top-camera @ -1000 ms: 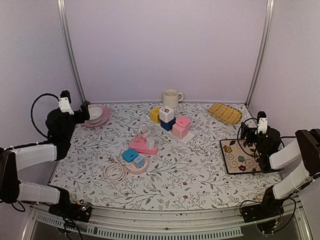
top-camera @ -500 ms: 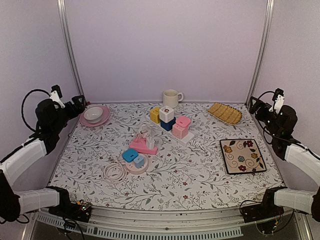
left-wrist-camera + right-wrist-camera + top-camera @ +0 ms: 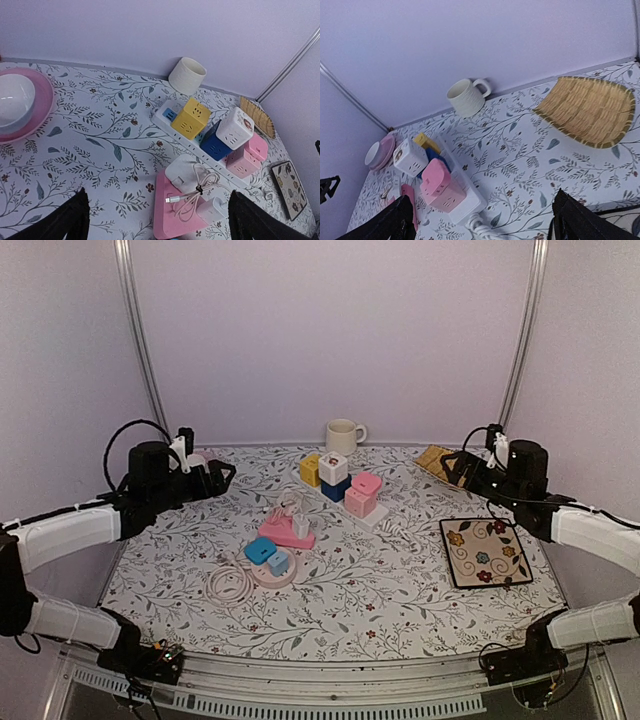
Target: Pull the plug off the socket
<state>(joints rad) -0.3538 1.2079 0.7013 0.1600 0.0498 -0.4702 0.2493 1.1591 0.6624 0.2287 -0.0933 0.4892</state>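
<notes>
A white power strip (image 3: 374, 516) at the table's middle back carries yellow (image 3: 310, 469), white (image 3: 333, 468), blue (image 3: 335, 488) and pink (image 3: 362, 494) cube plugs. A pink socket (image 3: 287, 533) holds white chargers (image 3: 291, 510) with a looped cable; in the left wrist view the pink socket (image 3: 167, 220) lies between my fingers, far below. A round pink socket (image 3: 272, 572) holds two blue plugs (image 3: 260, 550). My left gripper (image 3: 222, 476) hovers open at the left back, apart from everything. My right gripper (image 3: 452, 465) hovers open at the right back. Left gripper (image 3: 157, 225) and right gripper (image 3: 482, 222) both show wide jaws holding nothing.
A cream mug (image 3: 343, 434) stands at the back wall. A pink plate with a white bowl (image 3: 12, 100) sits back left. A woven basket (image 3: 449, 466) lies back right, a flowered square plate (image 3: 487, 552) at the right. A coiled white cable (image 3: 228, 585) lies front left.
Both arms have swung from the table's sides inward over the back corners. Their grippers now point toward the middle. Nothing on the table has moved.
</notes>
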